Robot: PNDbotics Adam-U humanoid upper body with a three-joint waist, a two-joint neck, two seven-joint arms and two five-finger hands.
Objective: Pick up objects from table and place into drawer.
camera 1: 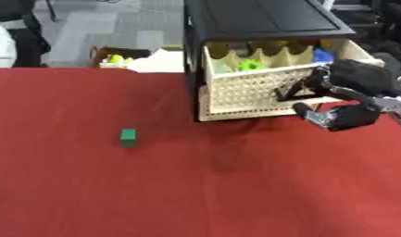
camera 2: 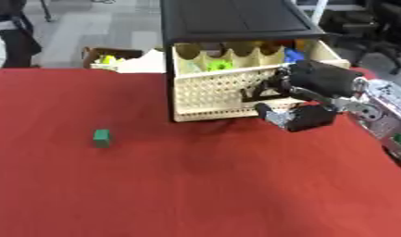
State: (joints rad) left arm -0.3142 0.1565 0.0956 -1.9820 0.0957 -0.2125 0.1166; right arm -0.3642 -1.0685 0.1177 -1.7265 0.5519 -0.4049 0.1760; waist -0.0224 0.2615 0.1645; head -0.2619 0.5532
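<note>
A small green block (camera 1: 128, 137) lies on the red table (camera 1: 195, 194), left of centre. A black cabinet (camera 1: 260, 18) stands at the back, with its cream woven drawer (camera 1: 244, 92) pulled out. Inside the drawer I see a green thing (camera 1: 250, 64), a blue thing (camera 1: 322, 55) and cardboard dividers. My right hand (camera 2: 313, 99) comes in from the right and is at the drawer's front right. Its fingers (camera 2: 264, 88) are curled onto the drawer front and its thumb (camera 2: 272, 113) sits below. My left hand shows in neither view.
A cardboard box (camera 1: 114, 56) with yellow-green things stands behind the table at the back left. A person's dark clothing (camera 1: 25, 32) shows at the far left edge. Red tabletop stretches between the block and the near edge.
</note>
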